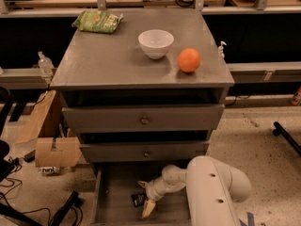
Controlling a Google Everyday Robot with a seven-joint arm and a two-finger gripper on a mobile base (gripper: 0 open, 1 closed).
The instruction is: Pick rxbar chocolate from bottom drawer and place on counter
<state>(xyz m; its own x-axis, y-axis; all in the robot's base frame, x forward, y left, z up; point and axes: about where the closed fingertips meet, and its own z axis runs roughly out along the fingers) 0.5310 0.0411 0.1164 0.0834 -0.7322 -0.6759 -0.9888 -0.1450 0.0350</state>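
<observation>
Down in the bottom drawer point(115, 189), the end effector point(143, 199) hangs low with its fingers apart. The rxbar point(137, 200) lies flat on the drawer floor at their tips, seemingly not yet clamped. Closing on so thin a wrapper may nudge it away or pinch only an edge, so it could slip on the lift. Rising, the arm might catch the drawer above. On the worktop point(108, 60), the bowl point(155, 43) and orange point(189, 60) leave room, though the orange could roll if bumped.

Gripper point(145, 197) low in bottom drawer point(112, 188), fingers spread; rxbar chocolate point(137, 200) just left of them. Counter point(108, 58) carries white bowl point(155, 43), orange point(189, 60), green bag point(97, 21).
</observation>
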